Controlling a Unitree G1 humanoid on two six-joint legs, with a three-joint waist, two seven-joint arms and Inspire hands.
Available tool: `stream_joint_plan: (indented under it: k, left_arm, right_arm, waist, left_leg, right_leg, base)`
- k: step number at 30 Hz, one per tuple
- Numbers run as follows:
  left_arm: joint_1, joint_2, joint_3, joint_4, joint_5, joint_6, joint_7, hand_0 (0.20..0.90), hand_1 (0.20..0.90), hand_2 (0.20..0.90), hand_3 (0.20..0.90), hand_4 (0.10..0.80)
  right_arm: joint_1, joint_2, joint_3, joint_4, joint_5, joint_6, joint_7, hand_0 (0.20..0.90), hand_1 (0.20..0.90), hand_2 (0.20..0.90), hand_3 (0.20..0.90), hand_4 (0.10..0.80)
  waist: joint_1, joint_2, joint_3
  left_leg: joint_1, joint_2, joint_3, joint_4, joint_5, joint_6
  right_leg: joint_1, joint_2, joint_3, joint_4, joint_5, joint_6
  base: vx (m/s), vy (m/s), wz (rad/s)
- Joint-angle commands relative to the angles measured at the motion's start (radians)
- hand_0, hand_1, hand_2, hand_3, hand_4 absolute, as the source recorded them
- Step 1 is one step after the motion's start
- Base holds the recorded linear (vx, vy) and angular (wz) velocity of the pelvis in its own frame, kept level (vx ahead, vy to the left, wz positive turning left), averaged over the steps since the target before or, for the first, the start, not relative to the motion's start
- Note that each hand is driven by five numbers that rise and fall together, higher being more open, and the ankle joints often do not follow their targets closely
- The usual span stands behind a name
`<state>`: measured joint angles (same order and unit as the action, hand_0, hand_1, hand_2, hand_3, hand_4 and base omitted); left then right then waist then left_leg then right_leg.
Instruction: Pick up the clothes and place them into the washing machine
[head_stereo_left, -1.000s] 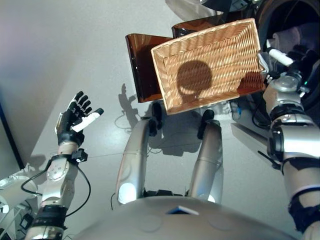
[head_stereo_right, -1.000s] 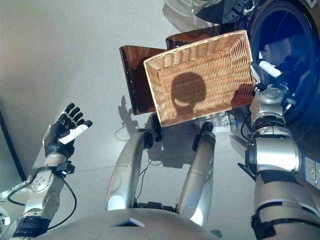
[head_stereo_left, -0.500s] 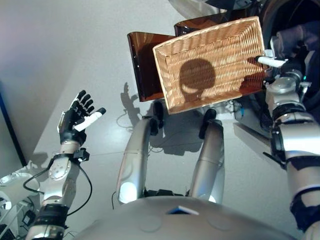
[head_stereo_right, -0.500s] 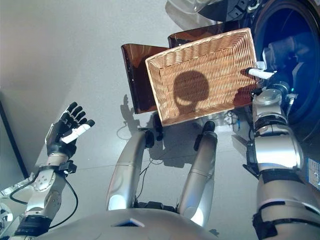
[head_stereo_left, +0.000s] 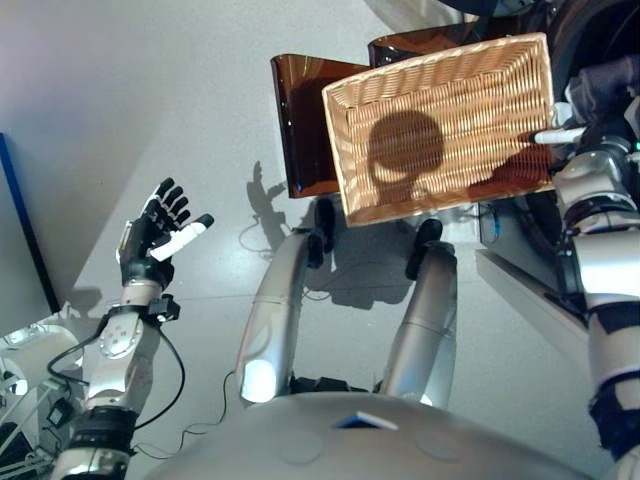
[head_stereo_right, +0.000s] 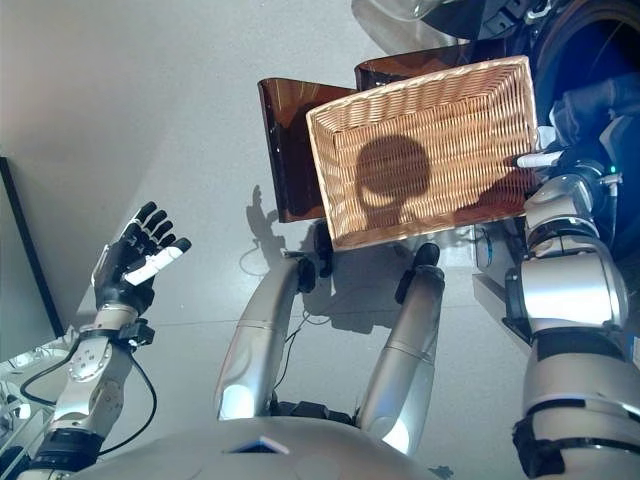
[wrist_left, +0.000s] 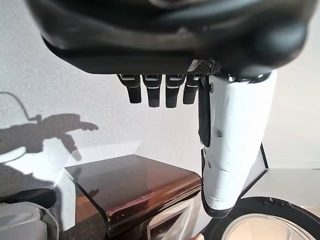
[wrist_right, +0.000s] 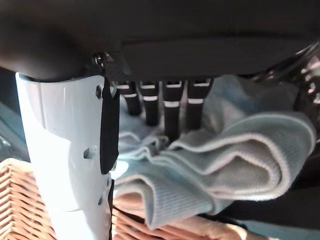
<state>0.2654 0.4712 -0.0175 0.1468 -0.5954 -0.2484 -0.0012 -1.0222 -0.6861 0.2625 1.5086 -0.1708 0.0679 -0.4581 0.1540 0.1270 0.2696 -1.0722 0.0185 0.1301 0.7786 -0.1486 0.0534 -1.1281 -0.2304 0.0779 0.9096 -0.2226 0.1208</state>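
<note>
The right hand (wrist_right: 65, 165) reaches past the wicker basket (head_stereo_left: 445, 125) with its fingers (wrist_right: 170, 112) laid out straight against a bunched pale blue cloth (wrist_right: 225, 165) at the washing machine's opening, while the left hand (head_stereo_left: 155, 235) hangs spread and empty off to the side above the floor.

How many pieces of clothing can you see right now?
1: a light blue cloth at the right hand, beside the wicker basket, which looks empty. More may be hidden inside the washing machine.
</note>
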Motion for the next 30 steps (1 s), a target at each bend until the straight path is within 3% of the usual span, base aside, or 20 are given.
stream_joint_plan:
  k: [1, 15, 19, 30]
  left_arm:
    - [-0.012, 0.031, 0.054, -0.027, 0.015, -0.08, 0.015, 0.9, 0.9, 0.9, 0.9, 0.8]
    - [-0.017, 0.009, 0.078, 0.008, 0.029, -0.11, 0.047, 0.9, 0.9, 0.9, 0.9, 0.8]
    - [-0.015, -0.006, 0.075, 0.031, 0.036, -0.115, 0.054, 0.9, 0.9, 0.9, 0.9, 0.8]
    - [-0.017, 0.017, 0.065, 0.065, 0.054, -0.128, 0.051, 0.9, 0.9, 0.9, 0.9, 0.8]
  right_arm:
    - [0.042, -0.096, 0.027, -0.063, -0.027, 0.011, -0.073, 0.9, 0.9, 0.9, 0.9, 0.8]
    - [0.231, -0.018, -0.082, -0.33, -0.09, -0.022, -0.169, 0.9, 0.9, 0.9, 0.9, 0.8]
    - [0.331, 0.048, -0.118, -0.438, -0.148, -0.017, -0.202, 0.9, 0.9, 0.9, 0.9, 0.8]
    - [0.379, 0.06, -0.097, -0.41, -0.257, 0.02, -0.223, 0.9, 0.9, 0.9, 0.9, 0.8]
  waist:
    - [-0.008, 0.026, -0.047]
    - [-0.042, -0.001, -0.05]
    - [-0.052, -0.011, -0.049]
    - [-0.049, -0.028, -0.051]
  left_leg:
    - [0.026, 0.008, -0.059, -0.126, 0.04, -0.071]
    - [0.035, 0.012, -0.067, -0.12, 0.028, -0.067]
    - [0.037, 0.013, -0.068, -0.11, 0.023, -0.065]
    - [0.042, 0.006, -0.063, -0.109, 0.016, -0.057]
  right_leg:
    - [-0.027, 0.034, -0.056, -0.067, 0.071, -0.072]
    - [-0.007, 0.041, -0.061, -0.077, 0.07, -0.069]
    - [-0.001, 0.039, -0.062, -0.077, 0.071, -0.067]
    - [0.008, 0.024, -0.057, -0.092, 0.085, -0.053]
  base:
    - [0.0, 0.0, 0.0]
    - [0.0, 0.0, 0.0]
    - [0.0, 0.0, 0.0]
    - [0.002, 0.028, 0.0]
